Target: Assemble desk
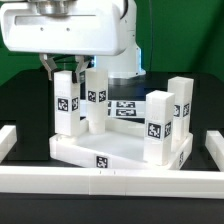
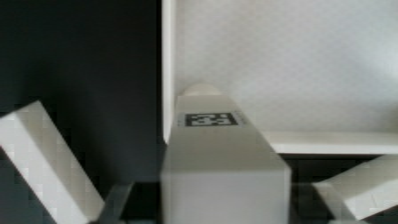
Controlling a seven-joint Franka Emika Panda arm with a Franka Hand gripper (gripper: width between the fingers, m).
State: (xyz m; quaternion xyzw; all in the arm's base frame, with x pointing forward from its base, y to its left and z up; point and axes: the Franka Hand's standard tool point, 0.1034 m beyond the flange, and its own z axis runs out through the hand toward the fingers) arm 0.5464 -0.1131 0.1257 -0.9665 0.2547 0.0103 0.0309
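The white tabletop (image 1: 95,150) lies flat on the table, rim up, and also shows in the wrist view (image 2: 294,70). Several white tagged legs stand on it. One leg (image 1: 67,103) stands at the corner toward the exterior view's left, and it fills the middle of the wrist view (image 2: 222,165) with its tag facing the camera. My gripper (image 1: 63,72) straddles the top of this leg. A dark finger pad grips the leg on each side. Other legs stand at the back (image 1: 96,95) and toward the exterior view's right (image 1: 156,125) (image 1: 181,105).
Long white border rails run along the front (image 1: 110,181) and both sides (image 1: 8,140) of the black table. The marker board (image 1: 126,107) lies behind the tabletop. The robot's base (image 1: 125,60) stands at the back before a green backdrop.
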